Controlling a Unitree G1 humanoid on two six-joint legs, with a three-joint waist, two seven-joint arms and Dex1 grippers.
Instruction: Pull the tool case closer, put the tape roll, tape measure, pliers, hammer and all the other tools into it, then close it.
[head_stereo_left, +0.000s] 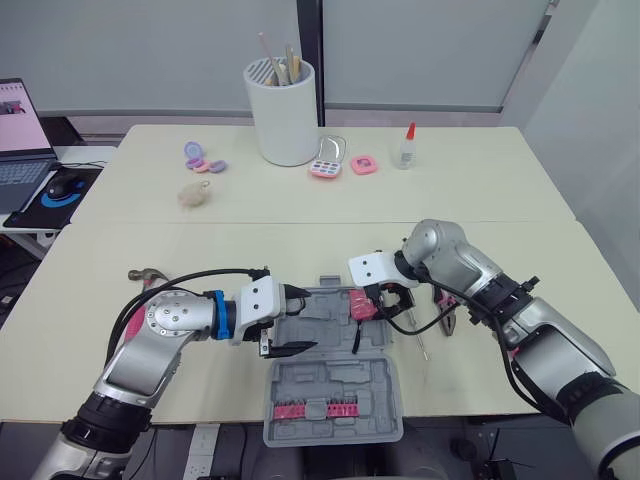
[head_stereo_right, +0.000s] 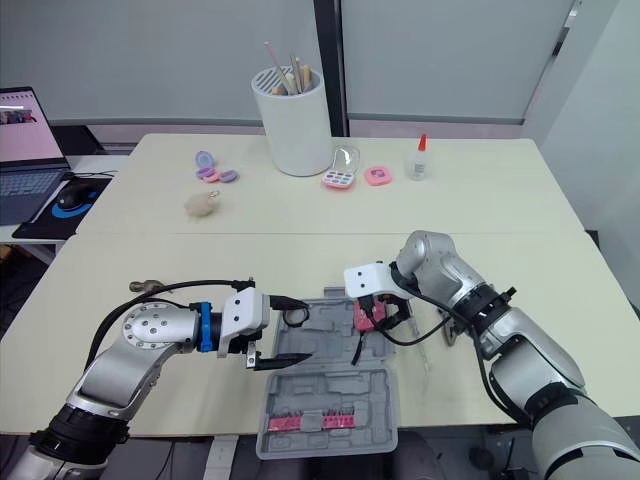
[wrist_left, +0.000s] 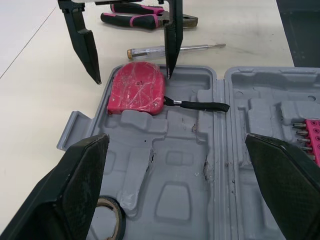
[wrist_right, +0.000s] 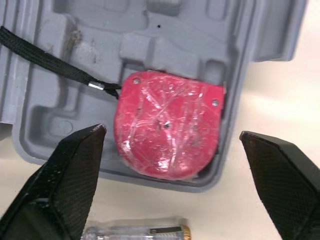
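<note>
Over the far right corner of the open grey tool case (head_stereo_left: 330, 385): right gripper (wrist_left: 132, 75), pointing down, spread wide, gripping nothing. Directly beneath it, between the two fingers, pink tape measure (wrist_right: 167, 131), lying flat in the corner recess of the case. One fingertip close to its edge, whether touching or just clear impossible to tell. Black strap (wrist_left: 200, 105) trailing from the tape measure across the moulded tray toward the hinge. Over the left part of the same half: left gripper (wrist_left: 176, 139), likewise wide open and empty, aimed across the tray toward the tape measure and well apart from it. Beside the left gripper's finger, tape roll (wrist_left: 111, 220) inside the case, cut off by the picture edge in the left wrist view and partly covered by that finger. On the bare table just beyond the case's right side, screwdriver (wrist_left: 170, 49), then pink-handled pliers (wrist_left: 145, 20) a little farther out, partly hidden behind the right forearm from the head camera. At the table's left, hammer (head_stereo_left: 150, 273), mostly masked by the left arm, only head and a bit of pink handle visible. In the near half of the case, pink strip of bits (head_stereo_left: 318, 408), individual pieces too small to make out.
</note>
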